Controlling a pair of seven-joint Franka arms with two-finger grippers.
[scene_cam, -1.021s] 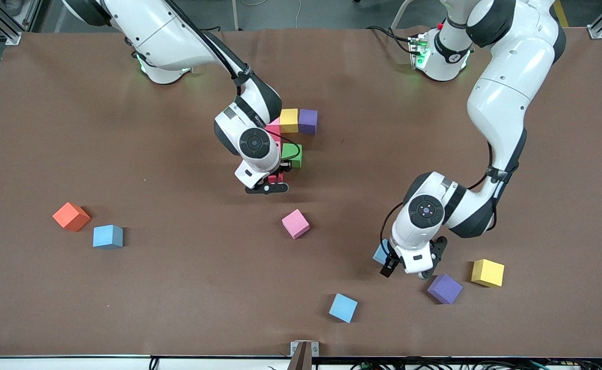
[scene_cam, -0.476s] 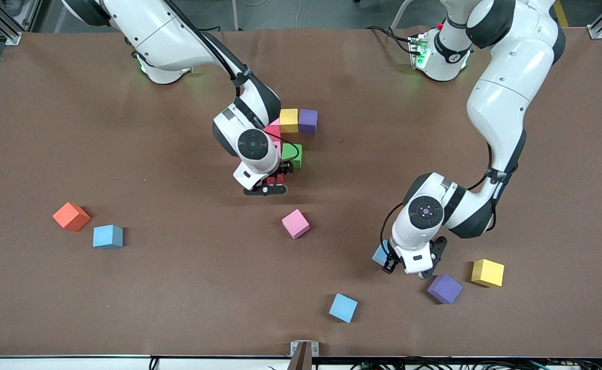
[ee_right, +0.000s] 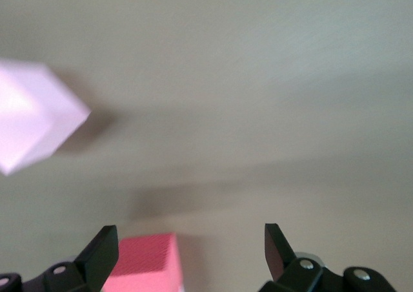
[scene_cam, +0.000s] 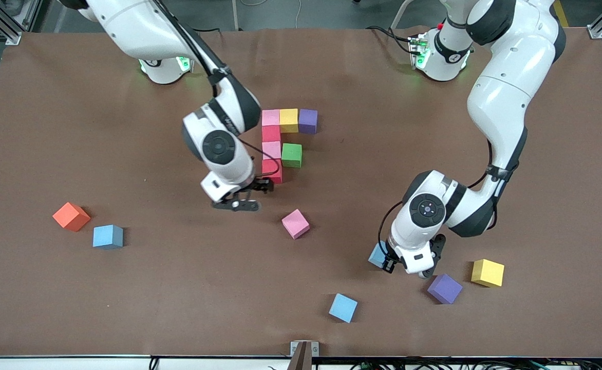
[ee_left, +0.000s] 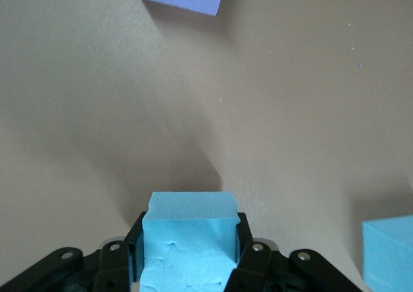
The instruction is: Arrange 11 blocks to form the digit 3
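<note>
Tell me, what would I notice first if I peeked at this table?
Probably the bright half-built block figure in the middle of the table, pink, yellow, purple, red and green cubes joined together. Next, the left gripper pinching a blue block near the front camera, beside a loose purple block. The right gripper hangs open beside the figure's end nearest that camera.

So the partial digit 3 (scene_cam: 280, 141) sits mid-table: pink, yellow and purple cubes in a row, then red, pink, red running toward the camera, green tucked beside the lower pink. Loose blocks: a tilted pink one (scene_cam: 295, 223), two blue, an orange, a purple (scene_cam: 445, 288) and a yellow (scene_cam: 487, 272).
</note>
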